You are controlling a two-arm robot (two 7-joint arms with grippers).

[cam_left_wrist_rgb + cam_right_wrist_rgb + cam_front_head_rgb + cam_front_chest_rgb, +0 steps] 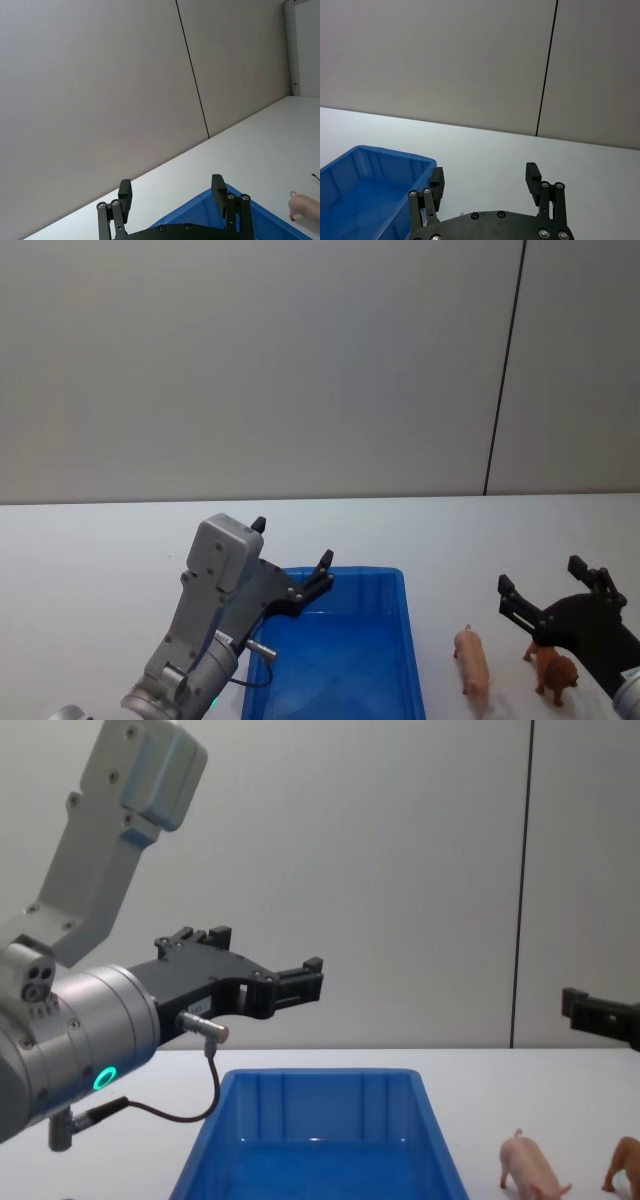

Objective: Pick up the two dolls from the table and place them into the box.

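- Blue plastic, the box (411, 652) sits on the white table (90, 540) in front of the robot, long side running from 6 to 12 o'clock. Nothing can be seen inside it.
- The pale pink pig doll (473, 660) stands on the table at 3 o'clock from the box, just beside its right wall but not touching it, body lined up roughly with that wall.
- The orange-brown doll (555, 673) stands at 3 o'clock from the pig, near it but apart.
- The left gripper (292, 544) hangs in the air over the box's left side, around 10 o'clock from the box's middle. Its two black fingers (125, 192) are spread wide with nothing between them.
- The right gripper (541, 573) hovers above the table at about 12 o'clock from the brown doll and clear above it in the chest view. Its fingers (533, 175) are also spread wide and hold nothing.
- Behind the table stands a grey wall (250, 360) with one dark vertical seam.
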